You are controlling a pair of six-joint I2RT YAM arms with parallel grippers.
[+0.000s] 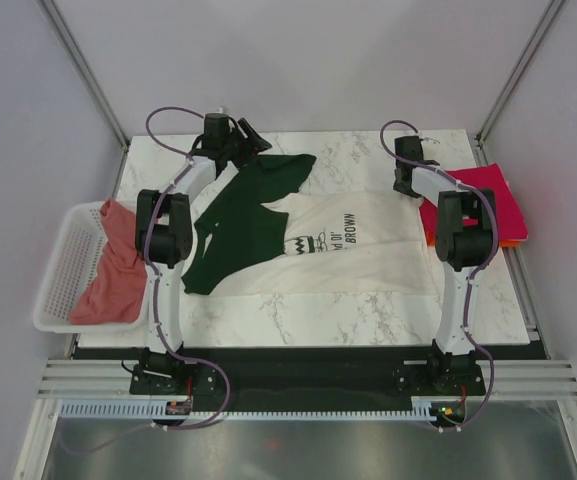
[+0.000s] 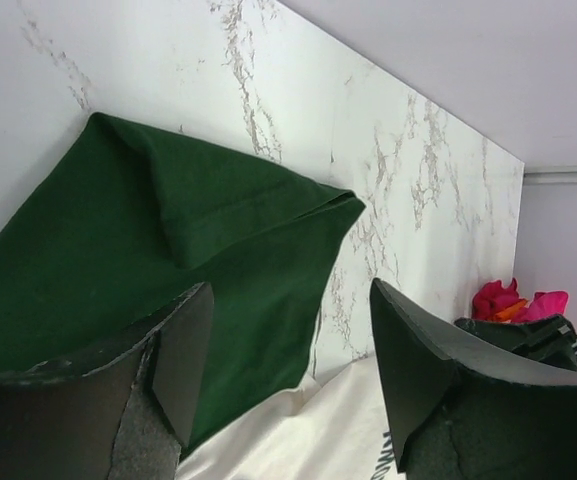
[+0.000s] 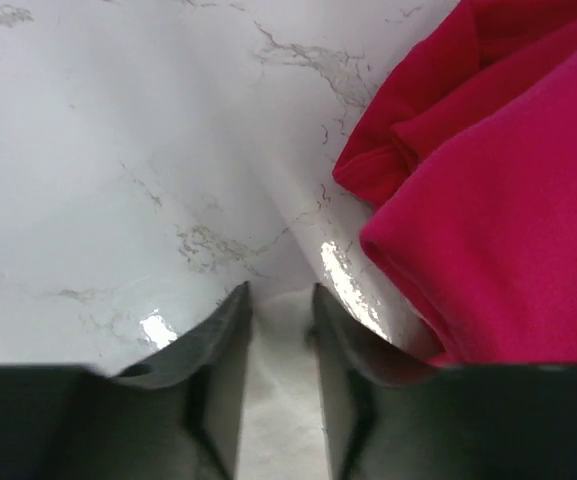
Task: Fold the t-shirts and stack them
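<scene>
Far left, the white basket [image 1: 56,285] sits over the marble table's left edge with the salmon-pink tee [image 1: 113,265] slumped in it, partly draped over the rim on the table side.

The left gripper [image 1: 246,138] [image 2: 288,330] is up at the far side of the table, hanging over the dark green sleeve [image 1: 278,172] [image 2: 168,230]. Its jaws are spread wide with nothing between them. That sleeve has a fold flipped across it.

The cream tee [image 1: 368,255] is mid-table, mostly flat, black print facing up, with its green part bunched toward the left.

The right gripper [image 1: 408,186] [image 3: 280,300] is at the cream tee's far right corner. Its jaws are set narrow with a strip of cream cloth [image 3: 278,400] in the gap. The wrist view is too tight to tell if it's actually pinching the cloth or just straddling it.

Just right of that, the magenta tee [image 1: 478,200] [image 3: 508,250] lies folded at the table's right edge, and the orange tee [image 1: 514,242] peeks out from under it.
</scene>
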